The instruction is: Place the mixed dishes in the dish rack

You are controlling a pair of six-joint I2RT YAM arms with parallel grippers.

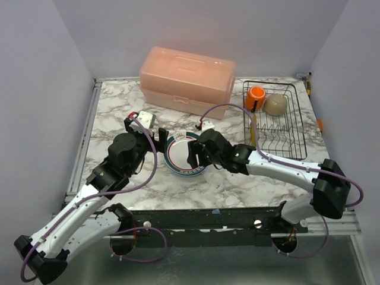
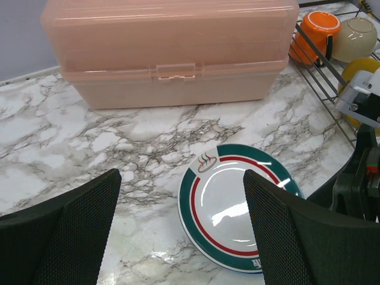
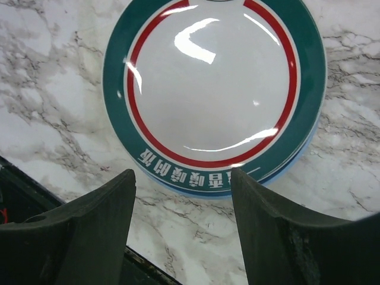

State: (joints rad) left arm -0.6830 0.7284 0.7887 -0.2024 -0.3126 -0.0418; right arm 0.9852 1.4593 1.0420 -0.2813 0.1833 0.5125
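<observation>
- The green-and-red-rimmed plate lies flat on the marble surface, in front of the pink box and well left of the dish rack.
- The right wrist view shows the edge of a blue plate under it, so this is a stack.
- The right claw hangs over the plate's near rim with its jaws spread part-way, and it grips nothing.
- The left claw waits just beside the plate's left edge, its jaws wide apart and equally empty.
- The step in hand looks like lifting the top plate.
- To do it well, one finger should go under the raised rim and the other on the inside face, pinching the upper plate only.
- The glaze is glossy and likely slick, so the bite should go well in from the rim before lifting.
- The left claw could steady the stack if the blue plate drags along.
- The orange mug and cream bowl fill the rack's far end, so the plate should go upright between the nearer prongs.
</observation>
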